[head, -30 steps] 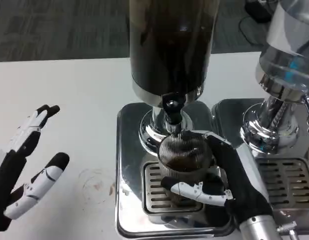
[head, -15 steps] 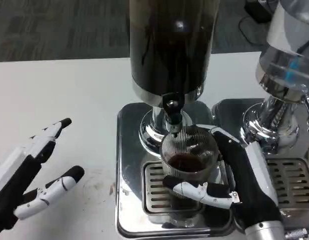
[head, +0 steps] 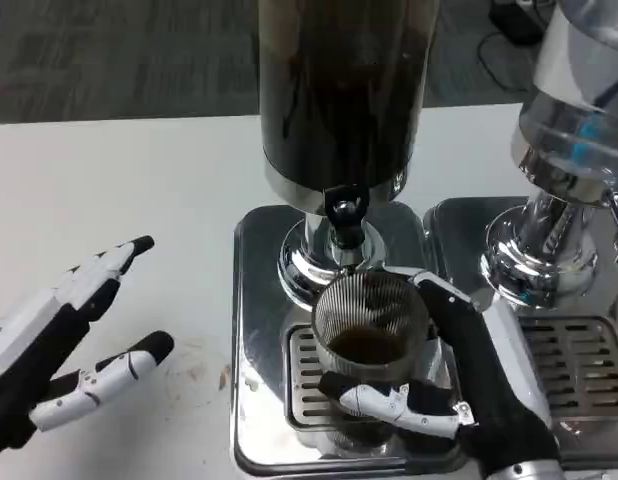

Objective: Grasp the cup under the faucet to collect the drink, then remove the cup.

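Dispenser tank [head: 339, 90] top cut off

Looks like an office or lab demo corner: grey carpet [head: 119, 50] behind a white table [head: 139, 170], loose cables [head: 514, 20] on the floor, and two chrome drink dispensers [head: 339, 110] with drip trays [head: 579, 370]

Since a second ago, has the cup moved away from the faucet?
Yes. The right hand has drawn the cup toward the robot, from right under the faucet to farther out over the drip grate.
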`<state>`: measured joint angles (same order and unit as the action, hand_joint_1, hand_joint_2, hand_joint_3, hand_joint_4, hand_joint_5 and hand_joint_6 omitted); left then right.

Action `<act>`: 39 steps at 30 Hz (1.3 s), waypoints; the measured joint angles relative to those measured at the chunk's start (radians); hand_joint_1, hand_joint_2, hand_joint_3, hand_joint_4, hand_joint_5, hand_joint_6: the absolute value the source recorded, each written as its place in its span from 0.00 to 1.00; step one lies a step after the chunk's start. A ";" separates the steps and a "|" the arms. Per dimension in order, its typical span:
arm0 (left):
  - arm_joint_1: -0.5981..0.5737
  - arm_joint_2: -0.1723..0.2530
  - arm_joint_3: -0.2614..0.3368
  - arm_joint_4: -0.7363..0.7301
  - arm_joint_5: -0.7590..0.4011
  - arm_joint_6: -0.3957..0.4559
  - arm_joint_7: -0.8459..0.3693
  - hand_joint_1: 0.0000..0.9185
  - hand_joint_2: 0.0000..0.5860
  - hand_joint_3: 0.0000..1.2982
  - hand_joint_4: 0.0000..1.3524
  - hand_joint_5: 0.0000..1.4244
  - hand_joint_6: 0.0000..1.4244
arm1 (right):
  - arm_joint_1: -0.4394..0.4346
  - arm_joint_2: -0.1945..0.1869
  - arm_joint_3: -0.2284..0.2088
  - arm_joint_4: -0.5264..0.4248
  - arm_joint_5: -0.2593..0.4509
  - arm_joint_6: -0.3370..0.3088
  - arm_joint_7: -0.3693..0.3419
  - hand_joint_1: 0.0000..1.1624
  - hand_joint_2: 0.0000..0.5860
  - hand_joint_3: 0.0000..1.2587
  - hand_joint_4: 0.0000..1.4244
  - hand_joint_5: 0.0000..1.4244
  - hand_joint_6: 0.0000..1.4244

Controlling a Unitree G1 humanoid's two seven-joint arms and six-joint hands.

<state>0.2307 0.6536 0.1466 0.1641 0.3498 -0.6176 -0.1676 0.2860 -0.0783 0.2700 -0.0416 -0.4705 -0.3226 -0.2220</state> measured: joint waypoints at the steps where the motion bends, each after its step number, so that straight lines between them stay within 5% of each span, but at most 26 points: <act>1: -0.001 0.004 0.000 0.006 -0.001 0.000 -0.001 0.00 0.30 0.00 0.00 0.00 0.00 | 0.010 -0.003 -0.002 -0.004 0.001 0.000 0.003 0.89 0.15 0.46 0.47 0.63 0.91; 11: -0.021 0.016 -0.026 0.041 -0.023 -0.007 -0.028 0.00 0.33 0.00 0.00 0.00 0.00 | 0.082 -0.015 -0.025 -0.120 0.028 0.002 0.040 0.88 0.16 0.47 0.47 0.63 0.91; 19: -0.095 0.111 -0.071 0.125 0.012 -0.175 -0.074 0.00 0.33 0.00 0.00 0.00 0.00 | 0.151 -0.019 -0.032 -0.254 0.043 0.020 0.086 0.88 0.16 0.47 0.47 0.63 0.92; 25: -0.066 0.128 -0.037 0.129 0.166 -0.269 0.077 0.00 0.35 0.00 0.00 0.00 0.00 | 0.192 -0.022 -0.031 -0.297 0.047 0.028 0.110 0.88 0.16 0.47 0.47 0.64 0.92; 39: 0.117 0.123 -0.003 -0.001 0.199 -0.199 0.122 0.00 0.42 0.00 0.00 0.00 0.00 | 0.274 -0.047 -0.027 -0.426 0.091 0.031 0.195 0.87 0.17 0.47 0.47 0.64 0.92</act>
<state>0.3475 0.7765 0.1440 0.1631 0.5486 -0.8170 -0.0452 0.5605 -0.1252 0.2430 -0.4680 -0.3794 -0.2913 -0.0274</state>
